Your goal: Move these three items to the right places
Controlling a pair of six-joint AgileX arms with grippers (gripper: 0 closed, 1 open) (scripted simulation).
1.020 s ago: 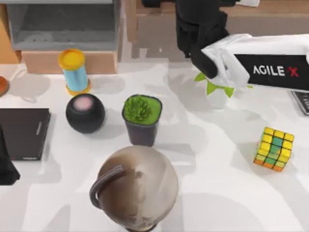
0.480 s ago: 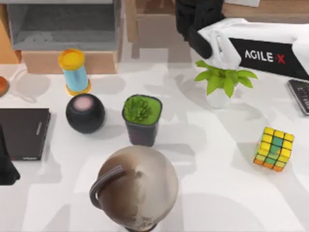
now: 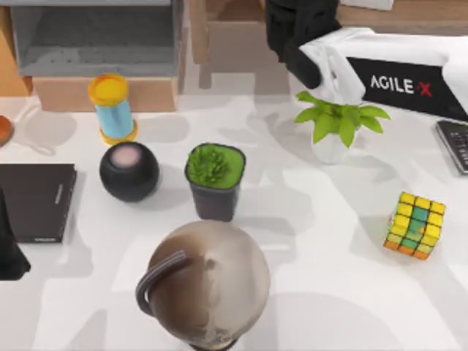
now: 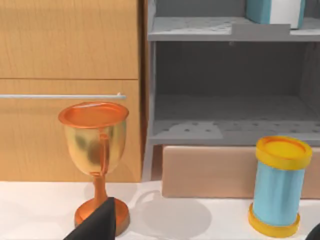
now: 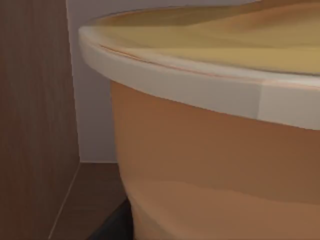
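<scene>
The puzzle cube (image 3: 415, 225) of yellow, green and orange squares sits on the white table at the right, with nothing holding it. A teal-covered book (image 4: 274, 10) with white pages stands on the upper board of the grey shelf (image 4: 230, 130). My right arm, white with a black gripper (image 3: 296, 33), reaches over the table's back edge, far from the cube. My left gripper (image 3: 9, 252) rests at the table's left edge beside the thin black book (image 3: 33, 201); one dark fingertip (image 4: 100, 225) shows in front of a gold goblet (image 4: 95, 145).
A blue cylinder with yellow caps (image 3: 112, 107), a black ball-shaped speaker (image 3: 129, 171), a potted green plant (image 3: 214, 179), a large globe (image 3: 208, 281) and a leafy plant (image 3: 333, 124) crowd the table. A calculator (image 3: 457, 142) lies far right. A tan round wall with a pale rim (image 5: 210, 165) looms close.
My right arm has drawn back toward the table's far edge, uncovering the leafy plant. Over the last half second it barely moved. The cube and left arm stayed put.
</scene>
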